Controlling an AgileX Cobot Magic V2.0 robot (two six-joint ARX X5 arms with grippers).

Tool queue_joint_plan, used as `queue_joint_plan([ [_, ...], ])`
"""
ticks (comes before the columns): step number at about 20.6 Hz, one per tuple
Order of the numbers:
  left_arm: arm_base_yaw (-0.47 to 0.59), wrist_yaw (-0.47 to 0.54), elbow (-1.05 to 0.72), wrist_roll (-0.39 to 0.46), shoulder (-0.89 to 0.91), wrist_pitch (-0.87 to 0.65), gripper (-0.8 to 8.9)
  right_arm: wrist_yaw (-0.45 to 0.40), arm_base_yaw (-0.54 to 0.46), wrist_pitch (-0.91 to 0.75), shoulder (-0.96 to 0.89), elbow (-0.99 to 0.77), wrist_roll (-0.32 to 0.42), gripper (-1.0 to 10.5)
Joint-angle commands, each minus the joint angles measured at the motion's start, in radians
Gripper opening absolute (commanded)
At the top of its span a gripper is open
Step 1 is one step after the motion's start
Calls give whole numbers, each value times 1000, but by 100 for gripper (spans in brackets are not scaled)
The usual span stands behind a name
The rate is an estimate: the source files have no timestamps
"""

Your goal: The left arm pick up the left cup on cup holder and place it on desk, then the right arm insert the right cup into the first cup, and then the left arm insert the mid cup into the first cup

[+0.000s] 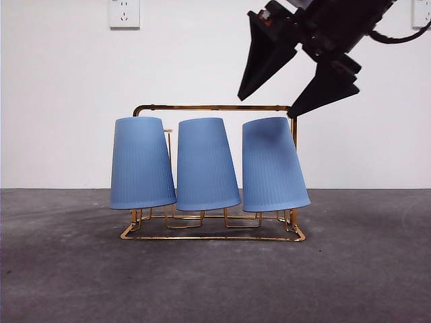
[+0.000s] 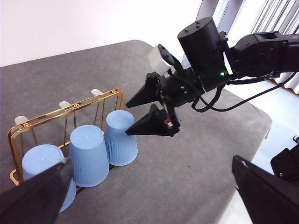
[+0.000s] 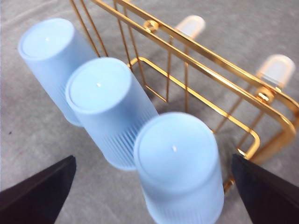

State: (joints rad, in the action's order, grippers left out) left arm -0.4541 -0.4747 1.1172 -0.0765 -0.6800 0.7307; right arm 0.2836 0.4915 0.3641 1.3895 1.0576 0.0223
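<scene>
With all three cups on the cup holder, my right gripper hung spread at upper right, while the left gripper, also spread, waited high above the desk.

three cups racked, right tool spread

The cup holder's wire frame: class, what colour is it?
Gold: the cup holder is shiny gold-coloured wire, clearest in the right wrist view.

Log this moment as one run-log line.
cups: three blue cups upside down on cup holder | right hand: open, above right cup | left hand: open, waiting | desk: no cup placed
</scene>
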Motion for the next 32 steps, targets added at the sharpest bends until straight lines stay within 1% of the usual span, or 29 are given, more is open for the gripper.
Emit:
queue_joint_plan([
  [1, -4, 0, 21, 9, -5, 9, 564, -21, 12, -17, 46, 8, 3, 543],
  [3, -4, 0, 21, 9, -5, 24, 564, -50, 16, -31, 80, 8, 4, 543],
  [5, -4, 0, 21, 9, -5, 35, 564, -56, 16, -40, 105, 8, 3, 542],
  [6, -4, 0, 21, 9, -5, 39, 564, -60, 16, -47, 114, 8, 3, 523],
  [8, -4, 0, 21, 9, -5, 40, 564, -74, 17, -66, 128, 8, 4, 464],
  [9, -4, 1, 21, 9, -5, 40, 564, -75, 18, -79, 137, 8, 3, 458],
  [12, -4, 0, 21, 9, -5, 40, 564, -79, 19, -93, 153, 8, 1, 316],
  [14, -4, 0, 21, 9, -5, 40, 564, -79, 19, -96, 153, 8, 0, 268],
  [18, -4, 0, 21, 9, -5, 41, 564, -76, 21, -111, 145, 9, -14, 261],
  [21, -4, 0, 21, 10, -5, 40, 564, -79, 22, -113, 102, 11, -14, 261],
  [27, -4, 0, 21, 9, -5, 41, 564, -79, 24, -114, -52, 11, -16, 261],
  [32, -4, 0, 21, 9, -5, 41, 564, -79, 26, -106, -233, 11, -56, 261],
])
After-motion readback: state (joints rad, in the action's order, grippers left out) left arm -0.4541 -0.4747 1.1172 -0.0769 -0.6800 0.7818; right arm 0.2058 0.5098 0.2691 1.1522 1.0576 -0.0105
